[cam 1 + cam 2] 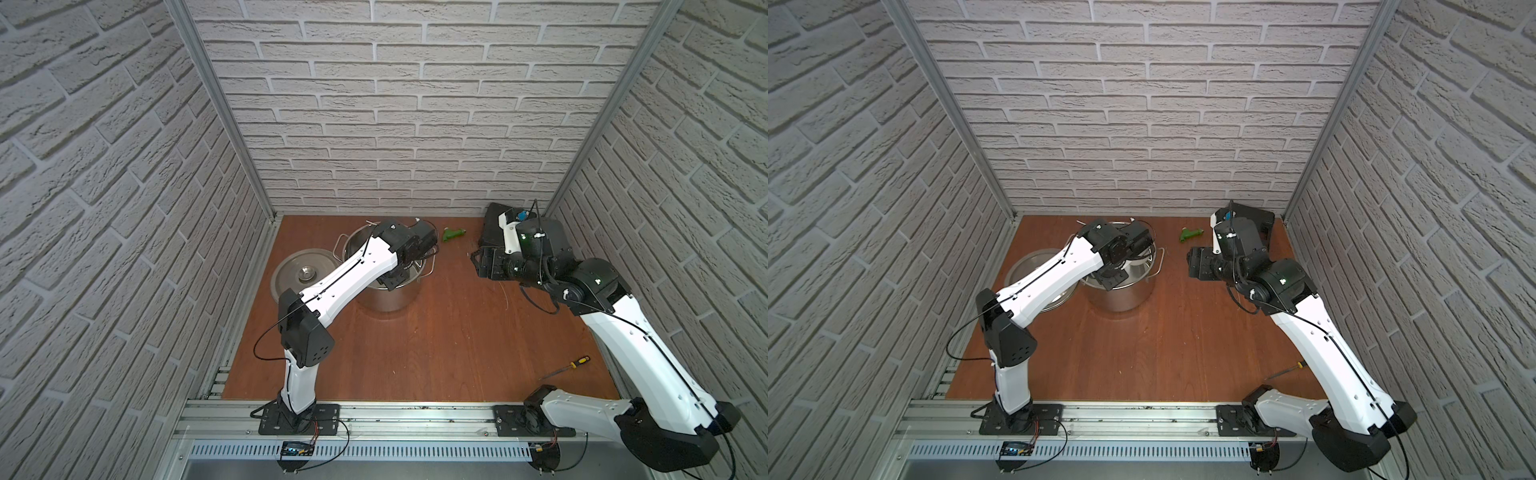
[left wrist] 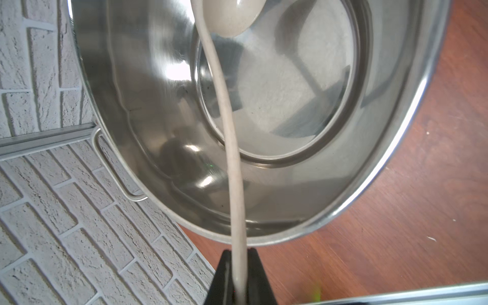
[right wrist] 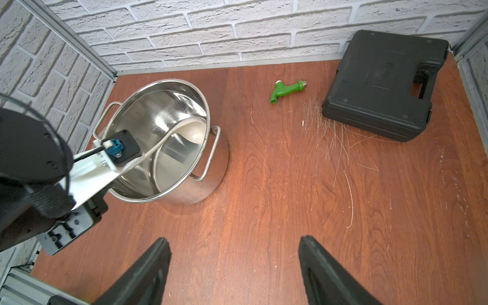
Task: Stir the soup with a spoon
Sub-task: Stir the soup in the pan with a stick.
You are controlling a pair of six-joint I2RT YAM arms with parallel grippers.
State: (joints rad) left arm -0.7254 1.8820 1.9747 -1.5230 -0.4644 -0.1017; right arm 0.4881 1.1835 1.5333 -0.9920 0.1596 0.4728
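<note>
Steel pot (image 1: 386,297): stands upright on the desk at mid-frame in both top views, near the back wall, uncovered. It has a wire loop handle on each side, and its polished inner wall and bottom show in the left wrist view.
Lid (image 1: 291,270): steel, with a round knob. It lies flat just left of the pot in a top view, partly hidden under the left arm.
Spoon (image 2: 227,118): cream plastic. The slim curved handle runs from the left fingers across the rim and down into the pot. The round bowl sits inside the pot, close to the inner wall on the side facing the green fitting, as the right wrist view shows. Whether it touches the bottom cannot be told.
Left fingers (image 2: 254,280): pressed together on the upper end of the spoon's handle, held over the pot's rim.
Right fingers (image 3: 148,274): spread wide with nothing between them, above bare desk. They are right of centre in both top views, well apart from the pot.
Desk (image 1: 415,353): reddish-brown wood grain, scratched near the case.
Tap fitting (image 3: 286,89): green plastic, lying between the pot and the case.
Case (image 3: 383,84): black moulded plastic, closed, in the upper right corner of the desk.
Screwdriver (image 1: 571,365): yellow-and-black handle, lower right of the desk, beside the right arm.
Walls (image 1: 374,104): pale brick pattern on three sides.
</note>
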